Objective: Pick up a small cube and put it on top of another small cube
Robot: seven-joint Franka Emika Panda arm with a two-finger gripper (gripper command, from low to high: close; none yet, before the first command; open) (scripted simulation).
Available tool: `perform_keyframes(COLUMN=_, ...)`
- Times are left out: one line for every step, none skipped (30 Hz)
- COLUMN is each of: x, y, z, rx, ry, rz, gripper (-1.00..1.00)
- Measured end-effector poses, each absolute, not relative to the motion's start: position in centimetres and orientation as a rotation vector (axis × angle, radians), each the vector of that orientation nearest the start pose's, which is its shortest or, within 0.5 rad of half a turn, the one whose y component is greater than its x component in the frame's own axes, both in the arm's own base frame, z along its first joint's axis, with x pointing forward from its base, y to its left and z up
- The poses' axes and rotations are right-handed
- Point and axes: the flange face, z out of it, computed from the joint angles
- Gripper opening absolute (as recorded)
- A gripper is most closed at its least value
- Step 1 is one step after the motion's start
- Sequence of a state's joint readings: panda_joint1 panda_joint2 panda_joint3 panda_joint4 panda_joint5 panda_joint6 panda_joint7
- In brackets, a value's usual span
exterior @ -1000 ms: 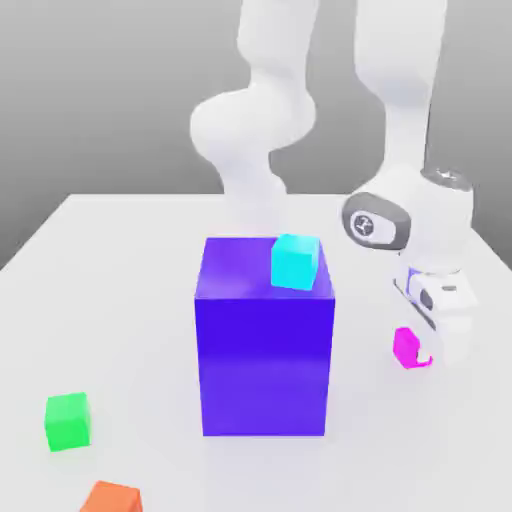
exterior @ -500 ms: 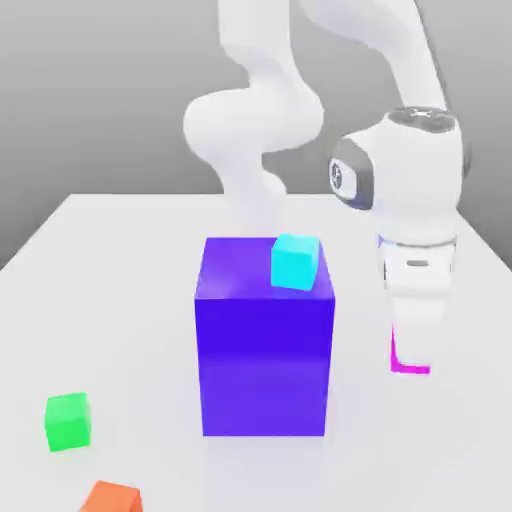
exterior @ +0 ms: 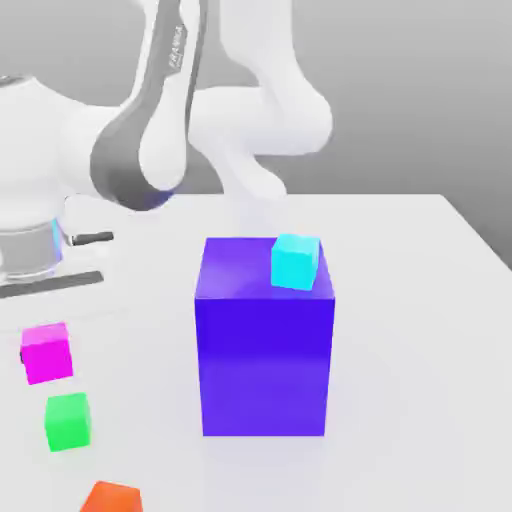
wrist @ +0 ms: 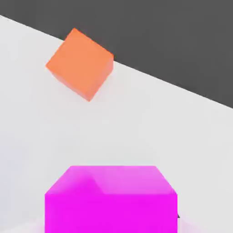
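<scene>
Now the gripper (exterior: 45, 350) is clamped tight on the magenta cube (exterior: 46, 352), lifted directly at twelve o'clock above the green cube (exterior: 67, 421); the orange cube (exterior: 111, 497) lies at five o'clock of green, the purple block (exterior: 265, 340) bearing the cyan cube (exterior: 296, 262) at three o'clock

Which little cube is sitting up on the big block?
The cyan cube. It rests on the big purple-blue block, while the green cube and orange cube sit on the table.
</scene>
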State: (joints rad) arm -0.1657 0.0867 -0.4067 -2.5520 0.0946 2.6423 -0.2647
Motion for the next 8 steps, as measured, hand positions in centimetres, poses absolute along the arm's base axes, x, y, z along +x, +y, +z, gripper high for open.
perform_keyframes(x=37.9, y=-25.1, z=22.9, rx=-3.081, ry=0.597, rz=-0.013, gripper=-1.0)
perform_keyframes(x=37.9, y=-25.1, z=21.7, rx=-3.082, ry=0.593, rz=-0.007, gripper=-1.0)
perform_keyframes(x=37.8, y=-25.1, z=20.5, rx=-3.083, ry=0.592, rz=-0.004, gripper=-1.0)
perform_keyframes(x=37.8, y=-25.0, z=19.3, rx=-3.083, ry=0.592, rz=-0.001, gripper=-1.0)
perform_keyframes(x=37.7, y=-25.0, z=18.3, rx=-3.084, ry=0.593, rz=0.0, gripper=1.0)
perform_keyframes(x=37.7, y=-25.0, z=18.3, rx=-3.084, ry=0.593, rz=0.0, gripper=1.0)
perform_keyframes(x=37.7, y=-25.0, z=18.3, rx=-3.084, ry=0.593, rz=0.0, gripper=1.0)
perform_keyframes(x=37.7, y=-25.0, z=18.3, rx=-3.084, ry=0.593, rz=0.0, gripper=1.0)
